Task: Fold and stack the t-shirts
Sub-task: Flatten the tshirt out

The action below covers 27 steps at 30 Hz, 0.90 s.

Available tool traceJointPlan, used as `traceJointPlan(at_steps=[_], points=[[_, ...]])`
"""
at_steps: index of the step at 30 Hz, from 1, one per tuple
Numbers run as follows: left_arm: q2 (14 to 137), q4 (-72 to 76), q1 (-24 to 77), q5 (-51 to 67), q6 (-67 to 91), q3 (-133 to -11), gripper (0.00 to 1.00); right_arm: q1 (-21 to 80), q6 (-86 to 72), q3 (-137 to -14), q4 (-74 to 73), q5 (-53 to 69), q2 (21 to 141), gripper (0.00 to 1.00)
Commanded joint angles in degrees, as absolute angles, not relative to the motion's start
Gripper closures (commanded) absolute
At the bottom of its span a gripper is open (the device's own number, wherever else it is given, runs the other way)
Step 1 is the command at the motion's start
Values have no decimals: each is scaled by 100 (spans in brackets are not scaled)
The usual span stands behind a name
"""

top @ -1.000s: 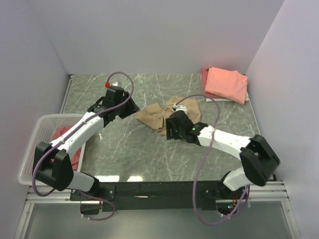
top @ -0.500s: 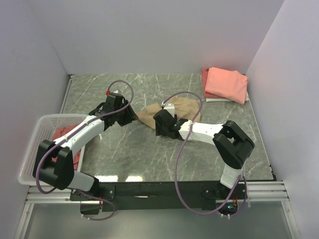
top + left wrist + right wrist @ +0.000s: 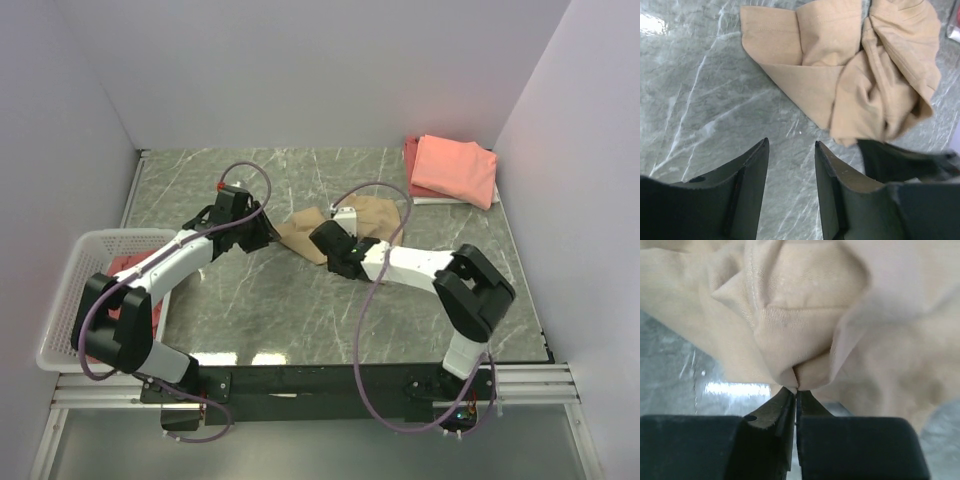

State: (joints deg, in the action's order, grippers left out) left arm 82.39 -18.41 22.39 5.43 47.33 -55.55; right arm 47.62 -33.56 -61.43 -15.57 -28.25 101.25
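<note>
- Green marbled tabletop (image 3: 300,320) was occupied by a crumpled tan-beige cotton t-shirt (image 3: 825,40).
- Right tool (image 3: 796,389) was clamped on a fabric fold.
- Left tool (image 3: 791,144) was held open, empty.

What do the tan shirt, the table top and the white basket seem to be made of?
Tan shirt: soft matte knit cloth, probably cotton; it creases and has a stitched hem. Table top: grey-green with white veins and glossy glare, so marble or a marble-look laminate. Basket: white mesh, apparently plastic.
</note>
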Motion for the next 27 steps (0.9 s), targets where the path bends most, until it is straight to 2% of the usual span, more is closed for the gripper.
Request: traceJointPlan(at_steps=[1,7,11,19,22,23,25,26,27], points=[[8455,-1530,2224,677,4755,-5590,53,4702,-3410,-5986,-1775,-3173,9239,95],[9017,-1275,2285,624,4922,-5739,52,4439,-3305,-5608,-1960,-2971,8219,100],[9587,-1178,2399,519,4975,-6020,44,4211,-3173,-5458,-2074,-2804,7648,100],[10450,-897,2628,229,4992,-6749,41,3701,-2918,-5335,-2197,-2215,7181,100],[10617,-896,2628,97,4966,-7021,52,3595,-2874,-5317,-2224,-1988,7172,100],[10722,-992,2619,36,4922,-7127,68,3508,-2865,-5265,-2163,-1899,7154,98],[10819,-1159,2619,18,4852,-7461,83,3393,-2839,-5212,-2110,-1680,7172,89],[10863,-1308,2619,18,4799,-7558,99,3323,-2839,-5142,-2031,-1505,7189,85],[10846,-1362,2619,18,4781,-7689,99,3287,-2830,-5116,-1987,-1416,7198,74]])
